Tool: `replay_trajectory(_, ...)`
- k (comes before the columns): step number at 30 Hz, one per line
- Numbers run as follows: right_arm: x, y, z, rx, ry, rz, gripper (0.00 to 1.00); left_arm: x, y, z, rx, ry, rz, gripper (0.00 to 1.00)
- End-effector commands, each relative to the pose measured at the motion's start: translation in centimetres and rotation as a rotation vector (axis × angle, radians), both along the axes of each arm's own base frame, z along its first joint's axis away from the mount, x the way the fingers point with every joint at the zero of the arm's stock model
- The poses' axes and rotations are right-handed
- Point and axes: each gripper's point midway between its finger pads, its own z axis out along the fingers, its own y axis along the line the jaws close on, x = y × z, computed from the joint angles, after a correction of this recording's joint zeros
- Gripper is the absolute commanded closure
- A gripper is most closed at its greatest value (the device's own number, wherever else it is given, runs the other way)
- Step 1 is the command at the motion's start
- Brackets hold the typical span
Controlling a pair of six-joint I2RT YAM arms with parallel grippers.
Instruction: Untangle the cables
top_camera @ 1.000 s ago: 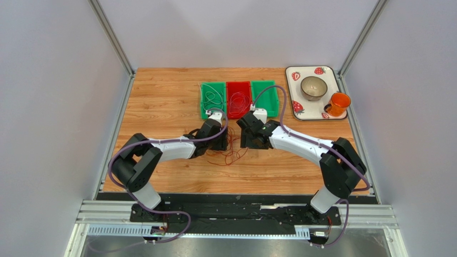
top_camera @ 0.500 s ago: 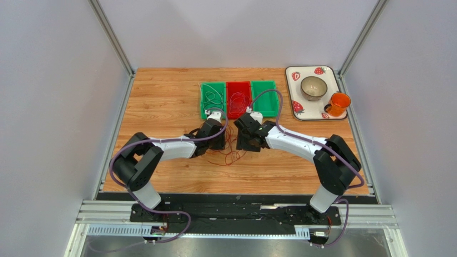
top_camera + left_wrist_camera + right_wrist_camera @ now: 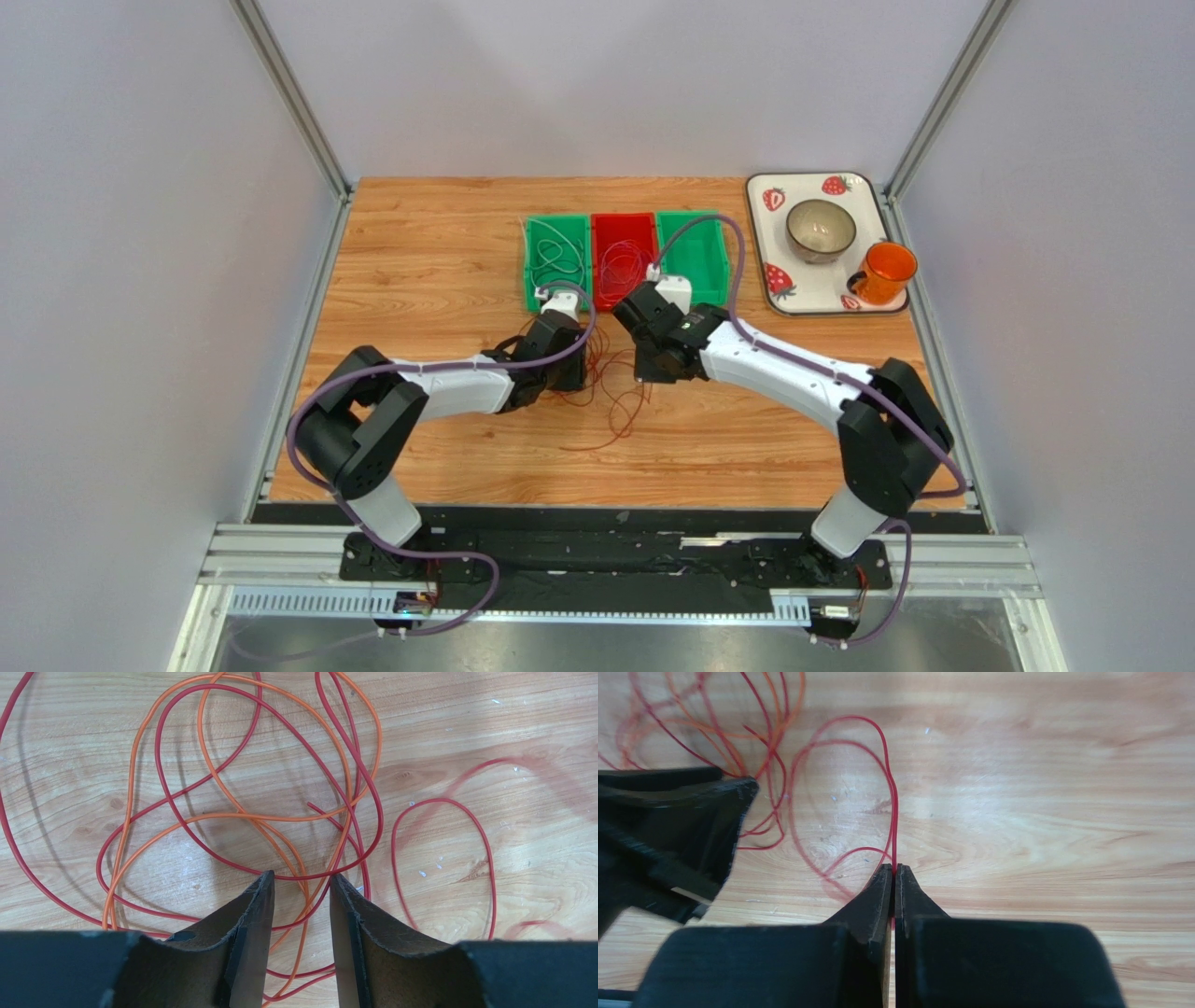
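The cables (image 3: 606, 399) lie as a loose tangle on the wooden table between my two grippers. In the left wrist view, red cable loops (image 3: 181, 812) and orange cable loops (image 3: 140, 798) cross each other. My left gripper (image 3: 300, 878) stands open low over the tangle, with several red and orange strands running across the gap between its fingers. My right gripper (image 3: 894, 869) is shut on a single red cable (image 3: 895, 822), which rises from the fingertips and curls left towards the tangle. From above, the left gripper (image 3: 568, 368) and the right gripper (image 3: 650, 367) sit close together.
Three bins stand in a row behind the grippers: a green bin (image 3: 532, 266) with a pale cable, a red bin (image 3: 624, 224) with a red cable, and a second green bin (image 3: 704, 275). At the back right, a strawberry-patterned tray (image 3: 770, 282) carries a bowl (image 3: 819, 228) and an orange cup (image 3: 885, 270).
My right gripper has shut on a red strand and drawn back a little, stretching the tangle. The left gripper's jaws have narrowed.
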Motion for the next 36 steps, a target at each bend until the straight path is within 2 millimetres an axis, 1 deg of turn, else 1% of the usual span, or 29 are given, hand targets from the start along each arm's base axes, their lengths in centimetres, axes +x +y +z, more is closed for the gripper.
replay_trajectory(1, 1.6, -2.3, 9.6, -0.020, -0.226, 0.004, 1.00, -0.3, 0.0, -0.6, 0.012, 0.025, 0.007, 0.57)
replay_trajectory(4, 1.7, -2.7, 12.8, 0.010, -0.299, 0.021, 1.00, -0.2, 0.0, -0.5, 0.010, 0.024, 0.007, 0.58)
replay_trajectory(9, 2.1, -3.6, 15.8, 0.015, -0.384, 0.016, 1.00, -0.2, 0.0, -0.5, 0.010, 0.024, 0.007, 0.58)
replay_trajectory(12, 2.2, -4.1, 17.2, 0.002, -0.424, 0.030, 1.00, -0.3, 0.1, -0.5, 0.011, 0.027, 0.008, 0.57)
replay_trajectory(13, 2.4, -4.2, 18.1, 0.002, -0.447, 0.030, 1.00, -0.3, 0.0, -0.2, 0.006, 0.022, 0.006, 0.56)
replay_trajectory(14, 2.7, -4.5, 18.7, -0.010, -0.470, 0.024, 1.00, -0.3, 0.0, -0.1, 0.002, 0.019, 0.005, 0.52)
replay_trajectory(15, 2.9, -4.8, 19.2, -0.025, -0.486, 0.022, 1.00, -0.5, 0.0, -0.1, -0.001, 0.019, 0.003, 0.49)
replay_trajectory(16, 3.2, -5.0, 20.3, -0.036, -0.518, 0.026, 1.00, -0.4, 0.1, 0.1, -0.006, 0.015, 0.006, 0.46)
replay_trajectory(17, 3.5, -5.3, 21.0, -0.057, -0.541, 0.019, 1.00, -0.5, 0.0, 0.1, -0.007, 0.014, 0.004, 0.43)
replay_trajectory(19, 4.0, -5.7, 22.2, -0.093, -0.573, 0.024, 1.00, -0.6, 0.2, 0.1, -0.006, 0.016, 0.007, 0.42)
replay_trajectory(20, 4.4, -6.0, 23.4, -0.101, -0.600, 0.010, 1.00, -0.5, 0.1, 0.1, -0.007, 0.015, 0.007, 0.42)
replay_trajectory(22, 4.9, -6.0, 24.5, -0.113, -0.632, 0.007, 1.00, -0.5, 0.1, 0.0, -0.006, 0.016, 0.003, 0.42)
replay_trajectory(23, 5.2, -6.2, 25.5, -0.128, -0.658, 0.010, 1.00, -0.5, -0.1, 0.2, -0.013, 0.010, -0.001, 0.41)
replay_trajectory(25, 6.0, -6.3, 26.3, -0.151, -0.688, 0.008, 1.00, -0.6, -0.2, 0.3, -0.027, 0.003, -0.016, 0.38)
replay_trajectory(26, 6.4, -6.9, 26.9, -0.185, -0.709, -0.004, 1.00, -0.6, -0.3, 0.4, -0.035, -0.006, -0.016, 0.36)
replay_trajectory(29, 7.8, -7.6, 28.2, -0.212, -0.761, -0.025, 1.00, -0.7, -0.2, 0.2, -0.036, -0.005, -0.019, 0.34)
replay_trajectory(30, 8.3, -7.7, 28.1, -0.217, -0.769, -0.027, 1.00, -0.7, -0.3, 0.2, -0.037, -0.007, -0.022, 0.34)
replay_trajectory(31, 9.2, -7.7, 28.5, -0.206, -0.791, -0.041, 1.00, -0.7, -0.3, 0.1, -0.036, -0.007, -0.023, 0.34)
replay_trajectory(32, 9.7, -7.7, 28.7, -0.204, -0.803, -0.042, 1.00, -0.7, -0.3, 0.2, -0.040, -0.011, -0.024, 0.34)
replay_trajectory(33, 10.2, -7.8, 28.5, -0.217, -0.809, -0.035, 1.00, -0.8, -0.3, 0.1, -0.040, -0.011, -0.024, 0.34)
replay_trajectory(34, 11.1, -7.9, 29.1, -0.201, -0.838, -0.050, 1.00, -0.7, -0.3, 0.2, -0.043, -0.014, -0.024, 0.35)
replay_trajectory(36, 12.6, -7.7, 28.6, -0.203, -0.841, -0.051, 1.00, -0.8, -0.2, 0.3, -0.049, -0.021, -0.026, 0.35)
